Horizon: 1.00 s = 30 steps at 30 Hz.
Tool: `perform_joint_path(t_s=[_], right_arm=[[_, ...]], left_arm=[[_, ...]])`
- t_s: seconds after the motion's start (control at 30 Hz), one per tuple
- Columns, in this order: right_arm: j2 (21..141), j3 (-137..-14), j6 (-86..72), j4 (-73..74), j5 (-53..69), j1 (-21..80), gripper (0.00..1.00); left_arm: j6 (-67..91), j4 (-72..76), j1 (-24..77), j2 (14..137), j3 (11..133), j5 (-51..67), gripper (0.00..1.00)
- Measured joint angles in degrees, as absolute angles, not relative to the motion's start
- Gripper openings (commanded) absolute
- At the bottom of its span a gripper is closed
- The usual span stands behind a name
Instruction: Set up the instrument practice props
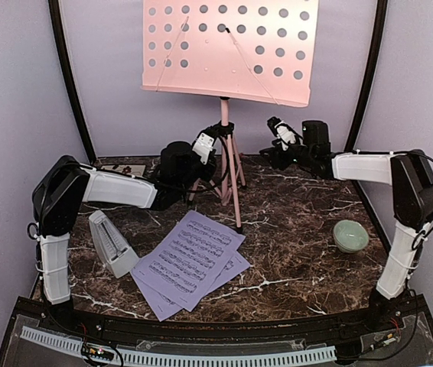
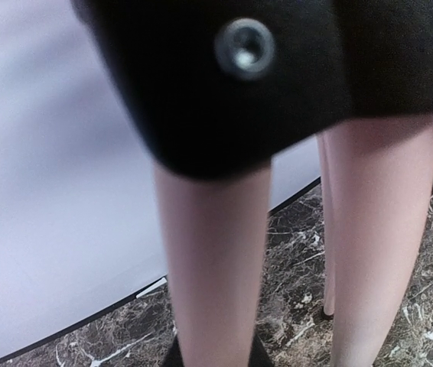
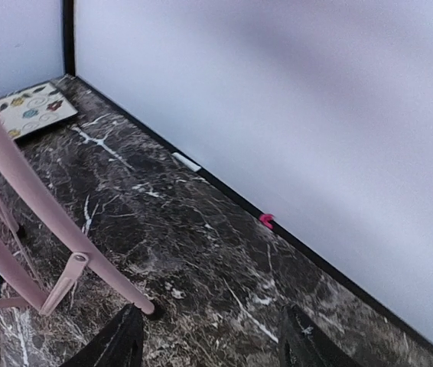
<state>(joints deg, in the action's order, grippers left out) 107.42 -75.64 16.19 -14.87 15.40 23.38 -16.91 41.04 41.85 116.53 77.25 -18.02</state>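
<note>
At upper centre of the top view: one pink music stand (image 1: 228, 50). Perforated desk facing the camera, two thin wire page holders across it. Pole dropping to one black hub (image 2: 224, 84). Three pink tripod legs (image 1: 236, 195) counted, feet on the dark marbled table (image 1: 293, 229) near the back wall.

At lower centre, same view: two sheet-music pages (image 1: 190, 264), pale lavender, printed. Overlapping in a skewed stack, flat on the table, just in front of the nearest leg's foot and well below the desk.

At lower left: one metronome (image 1: 112, 245), white-grey pyramid, just left of the pages and beside the left forearm. Upright or lying: cannot tell from above.

Left gripper (image 2: 218, 356): up against the stand just below the hub. In the left wrist view, one pink leg running down between two dark fingertips at the bottom edge; clamped on that leg. Two further legs to the right, one thick and close, one thin and farther back.

Right gripper (image 3: 209, 348): to the right of the stand, jaws spread. Two dark fingertips well apart at the bottom of the right wrist view, mostly marble between them, nothing held. One leg's foot just right of the left-hand fingertip, apart from it.

At right middle of the top view: one pale green bowl (image 1: 350, 235), near the right arm.

At the back left corner of the table: one square floral tile (image 3: 33, 111), lying flat.
</note>
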Motion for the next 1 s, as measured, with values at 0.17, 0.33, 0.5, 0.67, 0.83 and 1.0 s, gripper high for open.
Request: perform_joint_path(t_s=[0.17, 0.33, 0.5, 0.67, 0.83, 1.0], right_arm=[[99.3, -67.3, 11.4, -18.5, 13.7, 22.4, 0.69], [94.3, -58.8, 4.9, -22.4, 14.7, 26.2, 0.73], [94.2, -51.1, -0.9, -26.2, 15.7, 33.2, 0.73], [97.8, -49.2, -4.7, -29.7, 16.0, 38.1, 0.71], [102.8, -49.8, -6.5, -32.3, 14.6, 39.0, 0.63], [106.8, -52.2, -7.6, -33.0, 13.3, 39.0, 0.35]], left_arm=[[-16.8, 41.1, 42.1, 116.5, 77.3, -19.0, 0.0], [-16.7, 41.1, 42.3, 116.5, 77.3, -19.7, 0.0], [-16.6, 41.1, 42.4, 116.5, 77.3, -20.2, 0.0], [-16.4, 41.0, 42.5, 116.5, 77.3, -20.6, 0.0], [-16.3, 41.1, 42.6, 116.5, 77.3, -20.9, 0.0], [-16.3, 41.0, 42.6, 116.5, 77.3, -21.0, 0.0]])
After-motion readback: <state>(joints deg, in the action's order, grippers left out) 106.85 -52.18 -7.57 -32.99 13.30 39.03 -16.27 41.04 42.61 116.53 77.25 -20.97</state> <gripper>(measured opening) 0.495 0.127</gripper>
